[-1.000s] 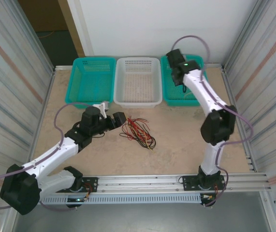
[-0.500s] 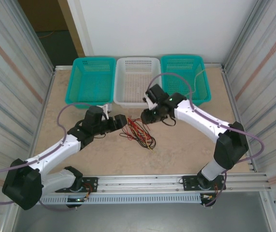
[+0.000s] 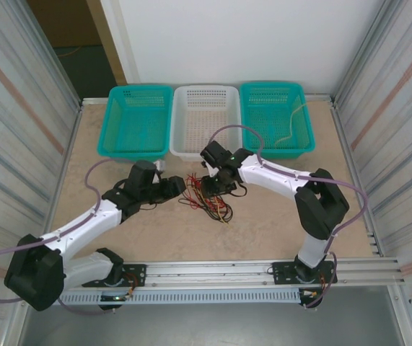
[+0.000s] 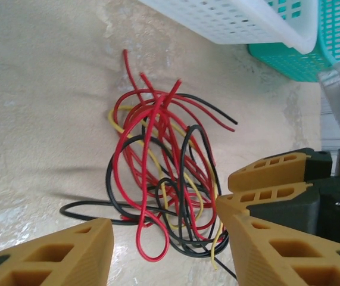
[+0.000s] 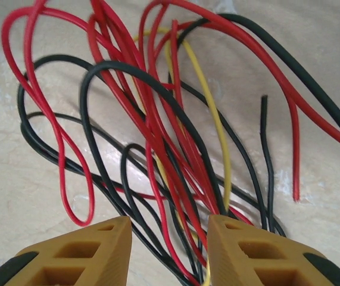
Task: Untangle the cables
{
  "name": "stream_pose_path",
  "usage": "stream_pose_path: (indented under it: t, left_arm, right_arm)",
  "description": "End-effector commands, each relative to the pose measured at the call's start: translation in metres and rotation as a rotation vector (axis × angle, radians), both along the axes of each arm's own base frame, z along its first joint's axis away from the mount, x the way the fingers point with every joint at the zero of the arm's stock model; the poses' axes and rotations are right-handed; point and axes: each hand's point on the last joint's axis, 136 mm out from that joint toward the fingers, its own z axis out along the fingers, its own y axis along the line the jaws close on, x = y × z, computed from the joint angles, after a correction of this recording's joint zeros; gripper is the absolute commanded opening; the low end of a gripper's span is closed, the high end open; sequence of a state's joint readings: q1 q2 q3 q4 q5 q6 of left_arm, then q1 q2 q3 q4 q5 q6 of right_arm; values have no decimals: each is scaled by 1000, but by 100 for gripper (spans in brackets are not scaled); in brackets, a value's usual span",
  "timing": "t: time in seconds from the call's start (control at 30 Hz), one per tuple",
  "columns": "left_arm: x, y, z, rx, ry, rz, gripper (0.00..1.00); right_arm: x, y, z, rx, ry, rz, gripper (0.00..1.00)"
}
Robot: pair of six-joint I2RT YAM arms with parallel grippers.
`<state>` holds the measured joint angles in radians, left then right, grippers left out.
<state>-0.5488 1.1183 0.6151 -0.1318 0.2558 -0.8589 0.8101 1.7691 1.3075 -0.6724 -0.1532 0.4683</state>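
The cables (image 3: pixel 207 197) lie as a tangle of red, black and yellow wires on the tabletop in front of the white basket. My left gripper (image 3: pixel 182 184) is at the tangle's left edge, open. In the left wrist view its fingers (image 4: pixel 62 253) straddle the near loops of the cables (image 4: pixel 158 173) without pinching them. My right gripper (image 3: pixel 213 182) hangs over the tangle's upper end, open. Several red, black and yellow strands (image 5: pixel 170 161) run between its fingertips (image 5: pixel 83 250). A pale yellow cable (image 3: pixel 293 121) lies in the right teal basket.
Three baskets stand along the back: left teal (image 3: pixel 141 89), white (image 3: pixel 206 88) and right teal (image 3: pixel 270 84). The white basket's near wall (image 4: pixel 247 21) is close behind the tangle. Corrugated metal walls close both sides, and an aluminium rail (image 3: pixel 227 270) runs along the near edge.
My right arm swung from over the right teal basket down to the tangle. My left gripper edged down. Both pairs of jaws have narrowed.
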Motion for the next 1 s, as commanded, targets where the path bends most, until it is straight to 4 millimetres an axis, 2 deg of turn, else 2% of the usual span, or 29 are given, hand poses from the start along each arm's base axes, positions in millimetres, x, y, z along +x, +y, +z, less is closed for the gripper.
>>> stream_pose_path:
  t: [0.0,0.23,0.37,0.5,0.6,0.73,0.87,0.97]
  left_arm:
    - [-3,16,-7,47,22,47,52]
    - [-5,19,-7,-20,29,80,50]
    - [-6,16,-1,-34,17,63,50]
    - [-6,15,3,-40,0,54,50]
    - [-4,12,11,-67,-20,47,51]
    - [0,3,24,-127,-60,26,51]
    - [6,-5,34,-158,-79,8,51]
    - [7,-16,48,-195,-114,-30,51]
  right_arm:
    - [2,26,19,41,-47,-3,37]
    - [7,39,-6,18,-31,-67,30]
    - [11,56,-11,56,-10,-51,29]
    - [13,56,-14,20,-6,-51,13]
    - [12,50,2,19,-38,-47,7]
    - [5,41,37,36,-98,-21,1]
    - [-10,44,78,121,-144,37,0]
    - [-23,52,121,236,-190,86,0]
